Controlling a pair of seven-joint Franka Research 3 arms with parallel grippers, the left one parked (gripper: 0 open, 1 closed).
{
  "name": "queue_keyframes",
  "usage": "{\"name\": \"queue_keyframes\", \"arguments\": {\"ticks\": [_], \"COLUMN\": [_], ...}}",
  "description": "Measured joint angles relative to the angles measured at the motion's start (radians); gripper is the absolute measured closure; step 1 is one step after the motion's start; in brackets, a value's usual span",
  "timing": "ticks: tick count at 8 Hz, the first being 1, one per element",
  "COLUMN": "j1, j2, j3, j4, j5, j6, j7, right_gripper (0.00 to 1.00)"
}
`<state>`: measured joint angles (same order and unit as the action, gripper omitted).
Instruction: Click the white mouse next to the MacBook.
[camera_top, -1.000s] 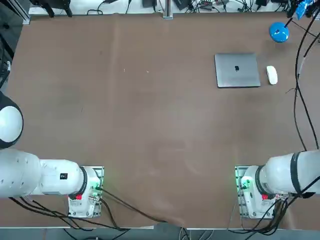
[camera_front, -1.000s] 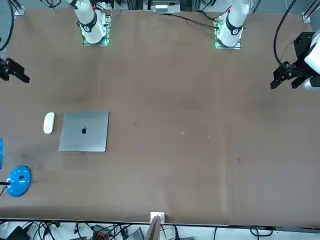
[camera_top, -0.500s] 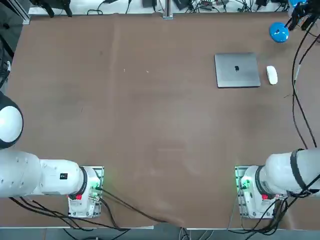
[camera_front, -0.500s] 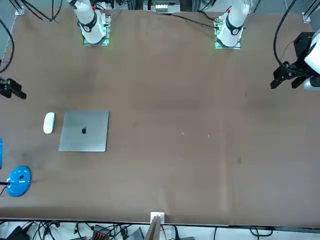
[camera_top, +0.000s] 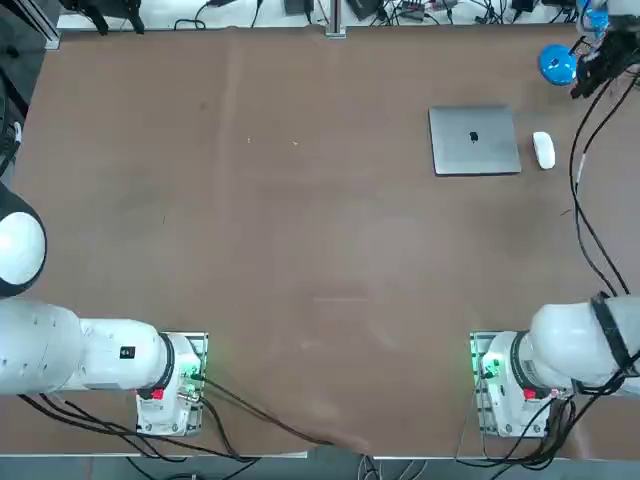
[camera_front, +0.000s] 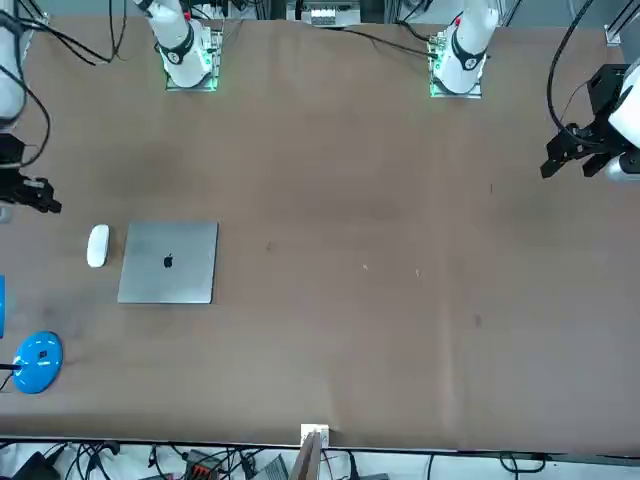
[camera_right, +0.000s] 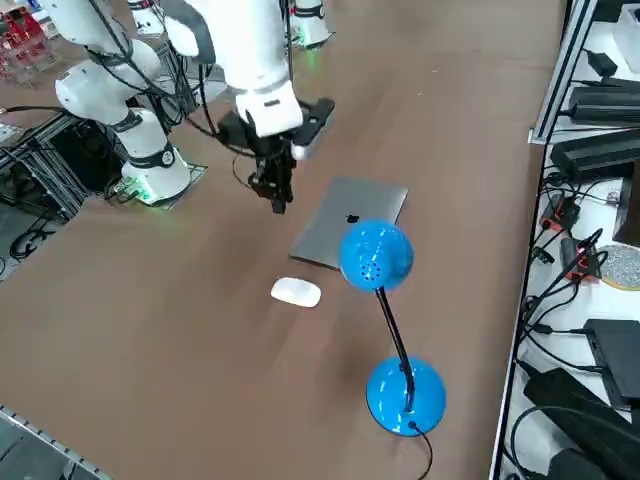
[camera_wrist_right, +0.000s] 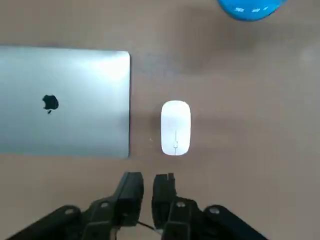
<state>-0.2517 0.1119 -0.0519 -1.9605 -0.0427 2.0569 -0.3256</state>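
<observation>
Brown table (camera_top: 300, 200), overhead reading.

1. MacBook (camera_top: 475, 140): grey metal, lid shut, dark logo at centre, lying flat in the far right part of the table.
2. Mouse (camera_top: 543, 150): glossy white oval, flat on the table just beside the MacBook at its 3 o'clock, a narrow strip of bare table between them. Untouched.
3. Lamp (camera_top: 557, 65): blue, round base and round head on a thin black stem, at 1 o'clock of the mouse, near the far right corner.
4. Right gripper (camera_wrist_right: 148, 180): black, pointing down, hanging in the air above the table at about 1 o'clock of the mouse. Fingers (camera_wrist_right: 131, 187) drawn nearly together, only a slit between them, grasping nothing.
</observation>
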Motion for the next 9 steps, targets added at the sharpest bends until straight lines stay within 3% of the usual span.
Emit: {"name": "queue_keyframes", "arguments": {"ticks": [2, 5, 9], "j1": [0.0, 0.0, -0.018], "j2": [0.014, 0.04, 0.12], "j3": [0.002, 0.003, 0.002], "j4": [-0.068, -0.13, -0.226], "j5": [0.0, 0.0, 0.0], "j6": [0.057, 0.142, 0.372], "j7": [0.0, -0.002, -0.005], "right_gripper": [0.98, 0.99, 0.99]}}
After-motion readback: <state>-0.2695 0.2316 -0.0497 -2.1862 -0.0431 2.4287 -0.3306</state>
